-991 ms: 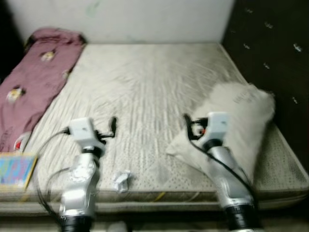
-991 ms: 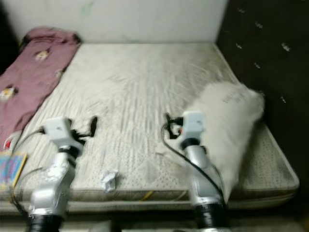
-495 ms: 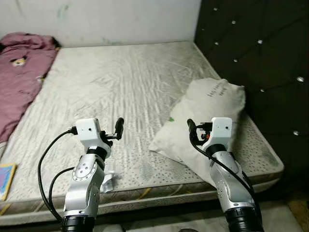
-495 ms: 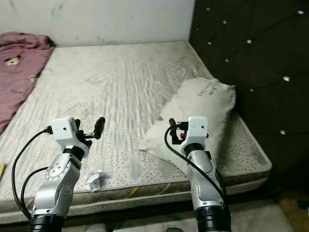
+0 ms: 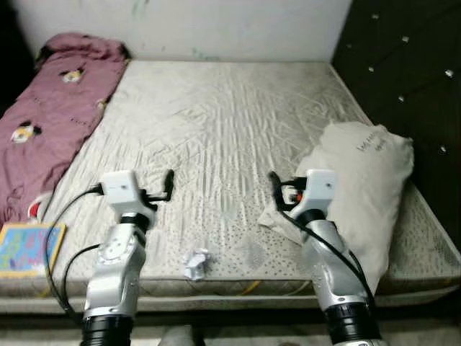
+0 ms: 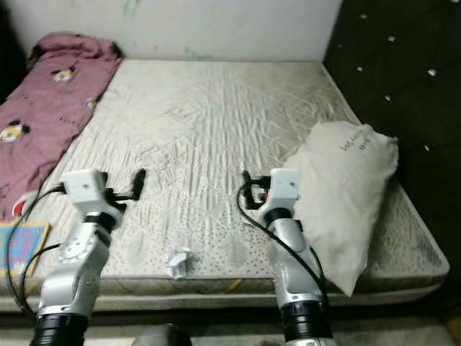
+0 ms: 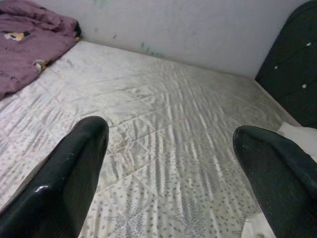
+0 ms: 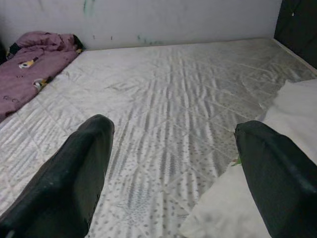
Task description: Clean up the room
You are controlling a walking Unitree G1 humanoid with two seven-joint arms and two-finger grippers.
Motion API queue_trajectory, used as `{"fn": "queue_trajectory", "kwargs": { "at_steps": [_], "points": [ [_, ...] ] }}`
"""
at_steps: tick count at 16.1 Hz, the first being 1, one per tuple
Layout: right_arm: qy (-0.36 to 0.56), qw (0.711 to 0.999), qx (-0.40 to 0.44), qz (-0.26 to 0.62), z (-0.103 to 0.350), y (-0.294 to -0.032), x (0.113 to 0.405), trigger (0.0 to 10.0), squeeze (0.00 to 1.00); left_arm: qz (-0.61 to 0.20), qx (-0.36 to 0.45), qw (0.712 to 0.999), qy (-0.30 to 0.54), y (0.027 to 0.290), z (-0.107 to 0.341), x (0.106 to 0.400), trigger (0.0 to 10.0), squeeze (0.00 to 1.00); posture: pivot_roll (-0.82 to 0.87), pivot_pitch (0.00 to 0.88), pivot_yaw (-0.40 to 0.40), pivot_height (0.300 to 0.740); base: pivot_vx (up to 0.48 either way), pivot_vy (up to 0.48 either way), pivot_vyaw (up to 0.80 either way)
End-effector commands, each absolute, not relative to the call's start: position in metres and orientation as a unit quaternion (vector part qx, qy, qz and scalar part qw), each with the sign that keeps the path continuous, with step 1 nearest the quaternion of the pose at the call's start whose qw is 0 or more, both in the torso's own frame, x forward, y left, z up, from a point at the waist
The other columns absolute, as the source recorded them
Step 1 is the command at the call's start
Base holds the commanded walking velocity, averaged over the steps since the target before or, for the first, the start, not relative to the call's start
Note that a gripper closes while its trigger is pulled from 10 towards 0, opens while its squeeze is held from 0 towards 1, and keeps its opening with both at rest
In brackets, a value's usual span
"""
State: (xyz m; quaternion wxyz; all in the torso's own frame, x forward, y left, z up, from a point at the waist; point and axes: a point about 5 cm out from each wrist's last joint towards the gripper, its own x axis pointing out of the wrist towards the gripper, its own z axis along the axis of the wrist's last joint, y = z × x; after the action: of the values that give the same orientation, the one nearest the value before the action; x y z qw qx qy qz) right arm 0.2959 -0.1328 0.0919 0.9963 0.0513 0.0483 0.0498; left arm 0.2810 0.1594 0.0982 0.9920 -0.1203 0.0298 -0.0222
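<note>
Both arms reach out over the near edge of a big bed. The left gripper [image 5: 168, 184] hangs above the bare mattress [image 5: 223, 130] with its two black fingers spread wide and nothing between them. The right gripper [image 5: 274, 189] hangs above the mattress too, fingers also spread wide, holding nothing.

A small ball of crumpled white paper [image 5: 196, 262] lies on the mattress close to the near edge. It is nearer to the robot than both grippers, between them, a bit closer to the left one. No gripper touches it.

A colourful book [image 5: 25, 249] lies flat at the near corner of the bed, out past the left gripper's outer side.

A white pillow [image 5: 367, 180] lies just beside the right gripper, on its outer side, with its near corner close to the gripper's fingers.

Farther off, beyond the left gripper, a purple blanket [image 5: 54, 115] with cartoon pictures runs along that side of the bed up to the white wall [image 5: 216, 25]. A dark padded headboard [image 5: 410, 65] stands behind the pillow.
</note>
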Motion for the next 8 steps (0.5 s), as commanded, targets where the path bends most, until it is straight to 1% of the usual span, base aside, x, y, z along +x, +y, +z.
{"fn": "queue_trajectory", "kwargs": {
  "at_steps": [1, 4, 7, 8],
  "points": [
    [0.053, 0.997, 0.049, 0.035, 0.0905, -0.1431, 0.2955, 10.0, 0.0, -0.033, -0.131, 0.99, 0.038, 0.151, 0.0959, 0.2807, 10.0, 0.0, 0.05, 0.0, 0.022, 0.74, 0.0, 0.48, 0.0],
    [0.054, 0.997, 0.049, 0.036, 0.0902, -0.1432, 0.2955, 10.0, 0.0, -0.026, -0.131, 0.991, 0.026, 0.1519, 0.0974, 0.2804, 10.0, 0.0, 0.05, 0.0, 0.021, 0.74, 0.0, 0.48, 0.0],
    [0.053, 0.997, 0.044, 0.036, 0.0901, -0.1431, 0.295, 10.0, 0.0, -0.033, -0.117, 0.992, 0.018, 0.1513, 0.099, 0.2794, 10.0, 0.0, 0.04, 0.0, 0.021, 0.74, 0.0, 0.0, 0.0],
    [0.052, 0.997, 0.039, 0.038, 0.0902, -0.1432, 0.2947, 10.0, 0.0, -0.026, -0.121, 0.992, 0.038, 0.1512, 0.0959, 0.2779, 10.0, 0.0, 0.04, 0.0, 0.021, 0.74, 0.0, 0.0, 0.0]
  ]
}}
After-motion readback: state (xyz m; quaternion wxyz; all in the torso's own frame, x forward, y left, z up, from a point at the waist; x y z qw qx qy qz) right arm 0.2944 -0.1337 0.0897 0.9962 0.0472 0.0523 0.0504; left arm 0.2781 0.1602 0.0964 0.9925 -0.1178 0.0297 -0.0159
